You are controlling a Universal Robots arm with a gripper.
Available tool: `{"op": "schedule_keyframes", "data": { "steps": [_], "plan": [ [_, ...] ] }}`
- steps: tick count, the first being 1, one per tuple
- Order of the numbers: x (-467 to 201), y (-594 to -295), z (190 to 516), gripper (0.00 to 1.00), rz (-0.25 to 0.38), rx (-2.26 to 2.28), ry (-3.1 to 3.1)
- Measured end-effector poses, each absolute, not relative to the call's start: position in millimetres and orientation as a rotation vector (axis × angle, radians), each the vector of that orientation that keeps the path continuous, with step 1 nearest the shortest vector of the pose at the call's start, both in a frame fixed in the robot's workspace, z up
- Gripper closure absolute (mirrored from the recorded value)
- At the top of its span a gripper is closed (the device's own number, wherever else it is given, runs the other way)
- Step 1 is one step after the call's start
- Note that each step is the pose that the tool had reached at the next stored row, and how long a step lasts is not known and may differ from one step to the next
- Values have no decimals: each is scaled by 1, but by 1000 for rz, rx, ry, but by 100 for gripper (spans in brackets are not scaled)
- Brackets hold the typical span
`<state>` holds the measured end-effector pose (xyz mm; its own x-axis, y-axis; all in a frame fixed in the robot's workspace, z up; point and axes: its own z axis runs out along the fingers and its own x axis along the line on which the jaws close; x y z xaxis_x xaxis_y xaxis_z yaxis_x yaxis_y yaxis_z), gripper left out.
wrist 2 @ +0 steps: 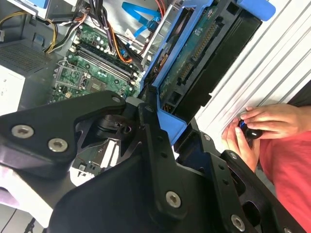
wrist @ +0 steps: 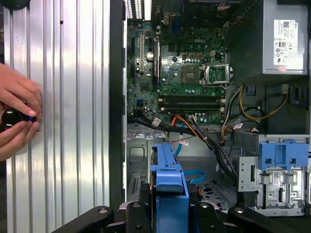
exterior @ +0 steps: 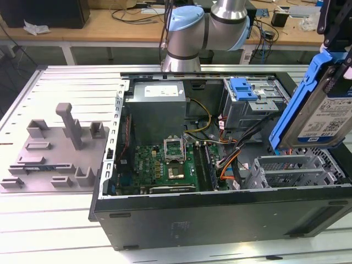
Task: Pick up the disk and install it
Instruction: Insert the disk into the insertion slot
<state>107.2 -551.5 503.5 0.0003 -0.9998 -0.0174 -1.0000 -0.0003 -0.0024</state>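
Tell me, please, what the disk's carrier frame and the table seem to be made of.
The disk has a carrier frame that looks like moulded plastic: uniform bright blue, slightly glossy. The table seems to be aluminium, though that is only a guess from its matt silver finish and long ribbed grooves.

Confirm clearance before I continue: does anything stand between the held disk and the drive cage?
Possibly. A cable bundle runs between the disk and the drive cage; a blue bracket sits on the cage.

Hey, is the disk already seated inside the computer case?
No, in the exterior view the disk is held tilted in the air over the computer case at the exterior view's right, not set into any bay.
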Motion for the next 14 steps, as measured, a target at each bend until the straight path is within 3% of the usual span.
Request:
{"op": "schedule_keyframes", "data": {
  "steps": [14],
  "plan": [
    [107, -547, 502, 63, 13, -2213, 2214]
  ]
}}
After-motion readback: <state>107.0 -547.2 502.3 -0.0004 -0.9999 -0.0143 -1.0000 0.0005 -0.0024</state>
